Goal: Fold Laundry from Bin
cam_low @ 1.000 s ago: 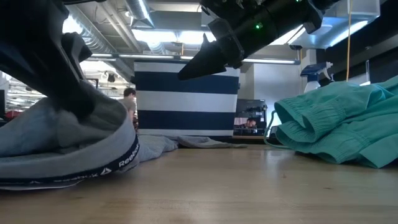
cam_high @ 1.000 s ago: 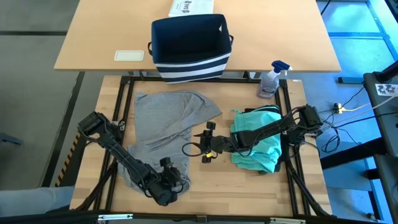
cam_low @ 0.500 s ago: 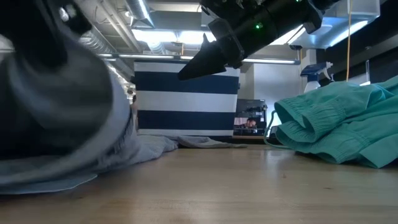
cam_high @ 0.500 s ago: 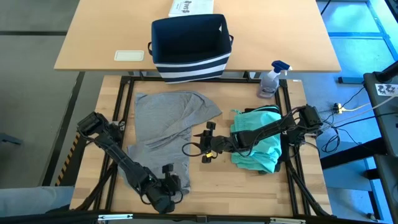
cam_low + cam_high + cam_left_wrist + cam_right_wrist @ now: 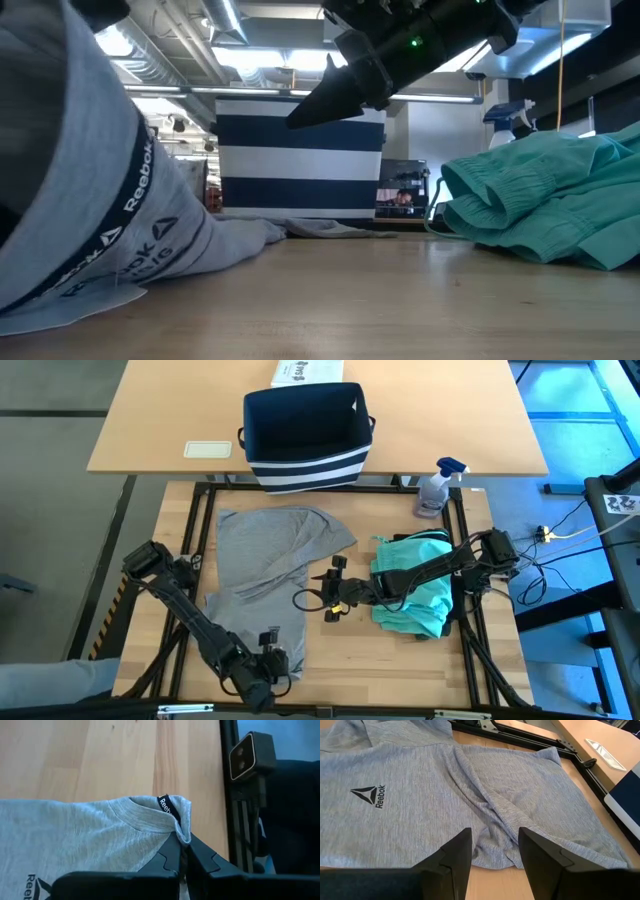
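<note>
High view, looking straight down: the grey T-shirt [image 5: 265, 565] lies spread over the left half of the wooden work table [image 5: 380, 650], its upper edge toward twelve o'clock near the bin [image 5: 306, 432], which stands on the lighter table beyond; the left gripper [image 5: 268, 672] sits at the table's near edge, about seven o'clock from the table's middle, pinched tight on the shirt's collar rim; the left wrist view shows the dark fingers [image 5: 172, 851] closed together with the grey collar fold and its black label caught between them; the low view shows that collar lifted off the wood, the printed neck tape running up the cloth; the right gripper [image 5: 338, 592] hovers near the table's middle, at three o'clock from the shirt's edge, its fingers [image 5: 455, 855] standing partly apart and holding nothing, the shirt's logo visible past them; the teal piece [image 5: 415, 592] lies bunched at three o'clock, under the right arm; a spray bottle [image 5: 437, 487] stands at one o'clock beside the bin.
</note>
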`<act>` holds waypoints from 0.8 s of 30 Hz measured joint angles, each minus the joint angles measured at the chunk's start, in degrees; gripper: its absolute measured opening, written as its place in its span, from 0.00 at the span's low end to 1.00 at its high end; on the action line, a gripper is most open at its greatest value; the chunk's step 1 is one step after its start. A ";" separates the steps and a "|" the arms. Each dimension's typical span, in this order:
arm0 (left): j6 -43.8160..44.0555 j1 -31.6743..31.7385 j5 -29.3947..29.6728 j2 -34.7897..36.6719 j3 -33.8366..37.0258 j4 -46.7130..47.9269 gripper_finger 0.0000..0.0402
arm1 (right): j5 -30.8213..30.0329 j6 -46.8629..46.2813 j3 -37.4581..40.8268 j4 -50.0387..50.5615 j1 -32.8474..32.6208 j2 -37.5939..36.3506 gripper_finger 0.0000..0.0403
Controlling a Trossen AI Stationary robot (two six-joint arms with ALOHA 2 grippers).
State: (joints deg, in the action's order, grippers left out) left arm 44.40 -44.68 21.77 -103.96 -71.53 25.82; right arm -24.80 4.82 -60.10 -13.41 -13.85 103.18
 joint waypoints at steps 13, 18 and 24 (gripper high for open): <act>-1.10 0.19 1.50 0.00 0.04 0.34 0.02 | 4.54 0.17 0.00 -0.09 0.01 0.00 0.40; -1.05 0.13 1.72 0.00 0.06 0.31 0.02 | 4.40 0.20 0.00 -0.13 0.02 0.00 0.40; -1.03 0.15 2.27 -0.02 0.07 0.29 0.03 | 4.37 2.84 0.00 -1.35 0.02 0.00 0.40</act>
State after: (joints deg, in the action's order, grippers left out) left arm 43.38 -44.53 24.04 -103.98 -71.46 26.11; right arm -20.43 7.66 -60.10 -14.76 -13.82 103.18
